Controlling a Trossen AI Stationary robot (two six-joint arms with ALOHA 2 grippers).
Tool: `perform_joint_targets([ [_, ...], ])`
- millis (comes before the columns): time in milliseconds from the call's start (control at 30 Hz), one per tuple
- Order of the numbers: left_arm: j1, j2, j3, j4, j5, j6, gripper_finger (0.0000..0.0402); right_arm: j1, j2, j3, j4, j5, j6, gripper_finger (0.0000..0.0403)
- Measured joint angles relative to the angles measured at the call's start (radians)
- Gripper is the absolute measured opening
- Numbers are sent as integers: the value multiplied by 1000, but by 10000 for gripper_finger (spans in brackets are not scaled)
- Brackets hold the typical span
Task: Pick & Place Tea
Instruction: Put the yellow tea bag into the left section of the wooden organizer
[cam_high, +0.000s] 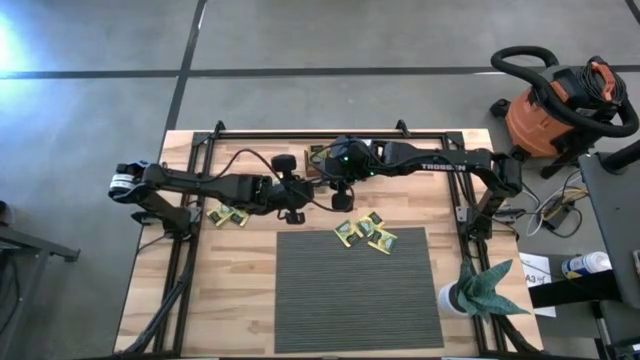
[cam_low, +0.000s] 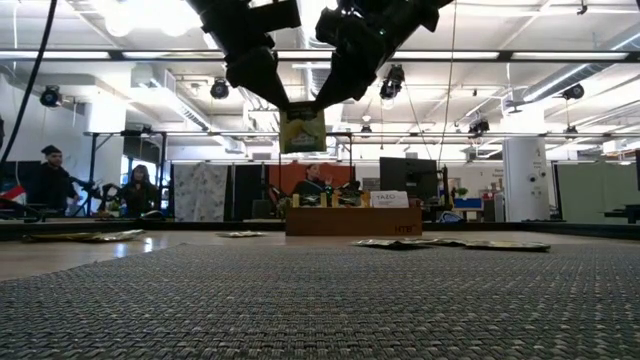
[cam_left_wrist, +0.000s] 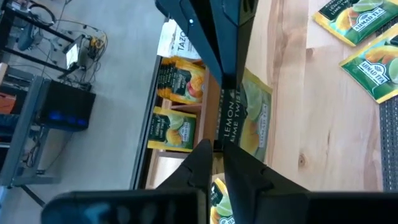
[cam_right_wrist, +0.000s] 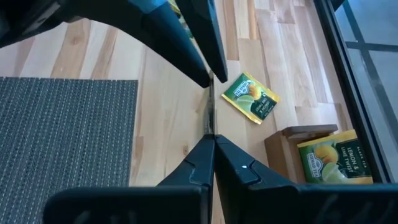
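Ribbed grey mat (cam_low: 320, 300) fills the foreground; above it both grippers pinch one lemon-lime tea sachet (cam_low: 302, 130) in mid-air near the wooden tray (cam_low: 355, 220). Right gripper (cam_low: 335, 95) clenched; left gripper (cam_low: 275, 95) seemingly loosening. Release it fully before you move.

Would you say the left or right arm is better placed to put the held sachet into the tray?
Right, probably: the right claw is shut on the sachet, with the tray close beside it; the left claw meets the sachet's other edge.
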Motion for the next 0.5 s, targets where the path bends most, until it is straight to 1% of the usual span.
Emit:
perform_joint_targets([
  [200,-3,0,-1,-7,-2,-9,39,-16,0,0,2,0,1,8],
  [267,-3,-2,-1,-22,-22,-35,39,-25,0,0,2,0,3,8],
  [400,-3,-25,-2,-83,-42,-122,39,-47,0,0,4,0,4,8],
  [500,-3,-52,-2,-143,-78,-235,39,-68,0,0,11,-1,8,8],
])
